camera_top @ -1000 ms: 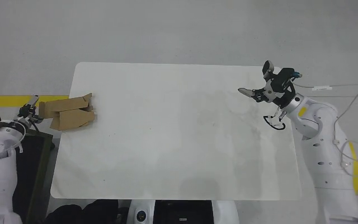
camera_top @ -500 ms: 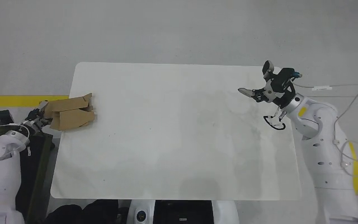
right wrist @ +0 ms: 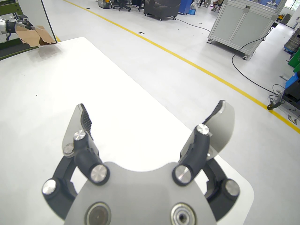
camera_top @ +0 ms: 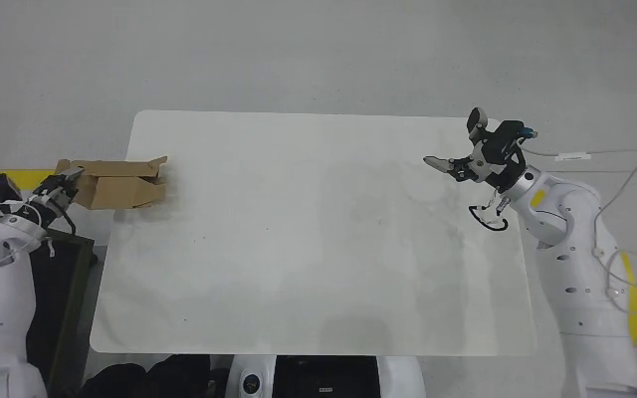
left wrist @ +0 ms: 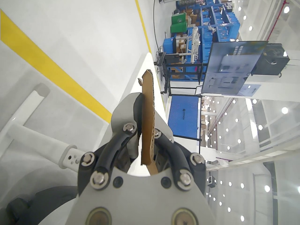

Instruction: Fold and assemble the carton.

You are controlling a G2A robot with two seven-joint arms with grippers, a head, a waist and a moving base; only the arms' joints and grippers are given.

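A flat brown cardboard carton point(camera_top: 114, 184) hangs over the white table's point(camera_top: 318, 249) left edge, seen edge-on in the left wrist view point(left wrist: 148, 113). My left gripper point(camera_top: 68, 184) is shut on the carton's outer end, just off the table; its fingers point(left wrist: 137, 115) pinch the cardboard from both sides. From the right wrist view the carton point(right wrist: 35, 36) shows small at the table's far corner. My right gripper point(camera_top: 450, 166) hovers open above the table's far right part, with nothing between its fingers point(right wrist: 80, 118).
A dark bin point(camera_top: 50, 298) stands on the floor beside the table's left edge. A black cable loop point(camera_top: 488, 217) hangs at the right arm's wrist above the table. A yellow floor line point(camera_top: 60, 177) runs off to the left.
The left gripper has pulled the carton leftward and turned it, so it now looks thinner and reaches farther off the table's edge. The right arm has kept still.
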